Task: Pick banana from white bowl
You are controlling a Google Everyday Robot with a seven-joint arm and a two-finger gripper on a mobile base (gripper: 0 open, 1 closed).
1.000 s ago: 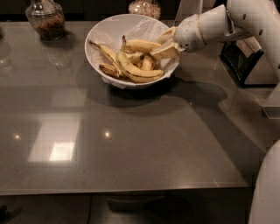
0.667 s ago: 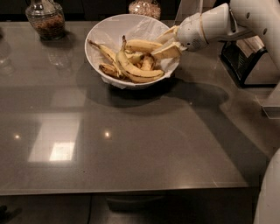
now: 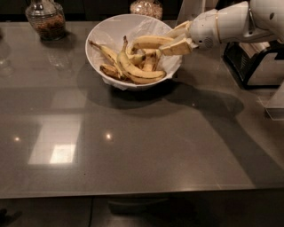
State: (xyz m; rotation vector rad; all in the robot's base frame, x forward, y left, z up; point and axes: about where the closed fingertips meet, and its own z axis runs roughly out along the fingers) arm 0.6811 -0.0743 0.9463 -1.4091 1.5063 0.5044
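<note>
The white bowl [image 3: 106, 31] stands at the back middle of the grey table and holds several bananas. My gripper [image 3: 174, 42] reaches in from the right over the bowl's right rim. It is shut on the right end of the banana [image 3: 146, 42], which is long, nearly straight and yellow. The banana lies about level, raised a little above the pile. Below it lie a strongly curved banana with an upright stem [image 3: 135, 74] and smaller brown-blotched bananas [image 3: 108, 70].
A glass jar with brown contents [image 3: 44, 18] stands at the back left. Another jar [image 3: 146, 6] stands behind the bowl. A black appliance [image 3: 253, 62] sits at the right under my arm. The table's front edge [image 3: 133, 193] runs near the bottom.
My gripper and the banana in it have risen slightly over the bowl. The other bananas have stayed in place.
</note>
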